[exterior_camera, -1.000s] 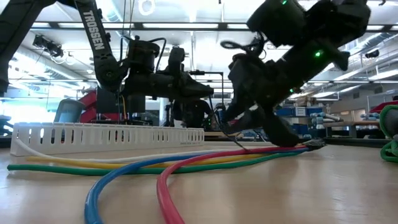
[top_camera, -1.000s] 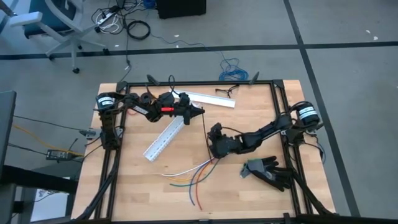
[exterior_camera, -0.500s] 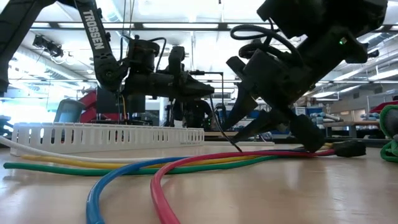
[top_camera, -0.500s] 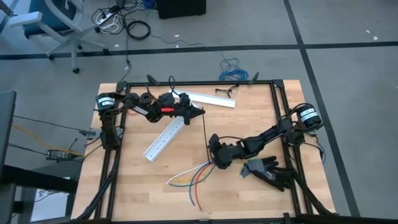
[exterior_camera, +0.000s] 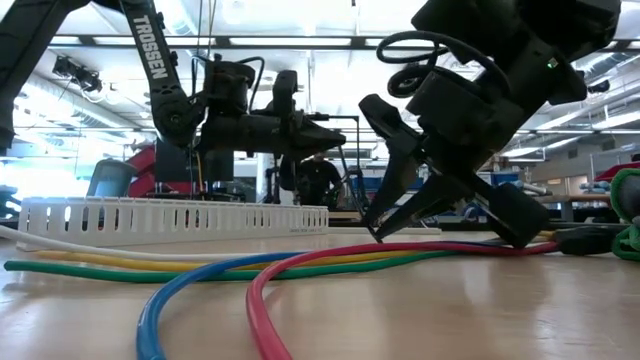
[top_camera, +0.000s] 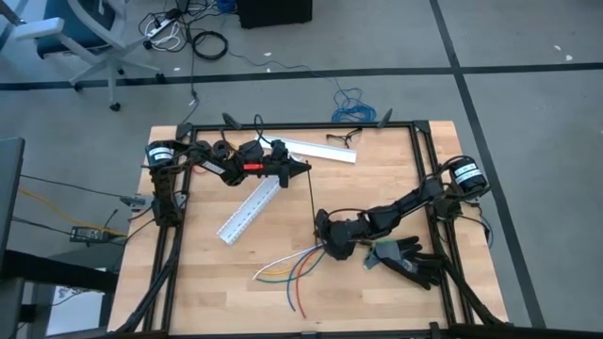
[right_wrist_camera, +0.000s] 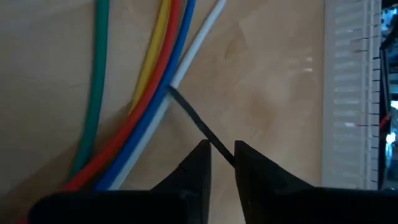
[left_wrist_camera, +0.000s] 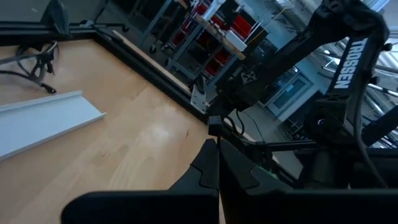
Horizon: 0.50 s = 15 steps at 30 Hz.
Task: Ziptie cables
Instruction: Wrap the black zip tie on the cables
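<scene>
Both arms [top_camera: 400,203] are dark, jointed links with black cabling. White "TROSSEN" lettering [exterior_camera: 148,48] marks the left arm [top_camera: 212,160], which carries a red patch [top_camera: 252,166]. Shoulder motors [top_camera: 464,171] bear white labels.

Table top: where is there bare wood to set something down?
Bare wood lies along the near-left of the table, between the slotted duct and the cables, and behind the right end effector up to the far rail. It is crowded around the cables, ziptie and black glove.
</scene>
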{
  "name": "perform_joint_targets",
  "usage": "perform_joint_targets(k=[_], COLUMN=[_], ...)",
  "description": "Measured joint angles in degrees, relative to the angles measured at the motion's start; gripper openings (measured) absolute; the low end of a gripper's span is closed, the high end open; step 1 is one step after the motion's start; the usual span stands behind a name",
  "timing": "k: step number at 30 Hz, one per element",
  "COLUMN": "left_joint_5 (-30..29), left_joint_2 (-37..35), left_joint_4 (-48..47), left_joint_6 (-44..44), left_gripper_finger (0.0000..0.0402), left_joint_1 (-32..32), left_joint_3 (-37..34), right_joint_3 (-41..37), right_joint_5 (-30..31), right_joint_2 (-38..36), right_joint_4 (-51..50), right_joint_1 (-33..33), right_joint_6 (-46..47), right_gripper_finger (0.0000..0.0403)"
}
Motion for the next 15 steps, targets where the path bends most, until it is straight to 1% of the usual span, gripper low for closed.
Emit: perform_joint_targets(k=[3,6,9,15], left_joint_5=[-0.11,0.11,0.15,0.26], left_joint_2=[0.00,0.00,0.00,-0.01], left_joint_4=[0.02,0.45,1.59,4.55], left_joint_6=[-0.04,0.54,2.67,16.44], left_gripper_finger=[0.0000,0.0000,0.0000,0.0000], left_joint_1=[-0.30,-0.73,-1.21,-2.57], left_joint_3=[0.00,0.00,0.00,0.02], right_joint_3=[0.00,-0.03,-0.09,-0.09], right_joint_5=[-1.00,-1.09,-0.84,-1.56], right_joint_2=[0.00,0.00,0.07,-1.10], right_joint_4=[-0.02,-0.22,0.64,4.00], right_joint_1=[-0.77,-1.63,-3.26,-8.01], right_joint_6=[0.23,3.57,13.09,34.54], right_gripper_finger=[0.0027,0.0005,0.0002,0.0000])
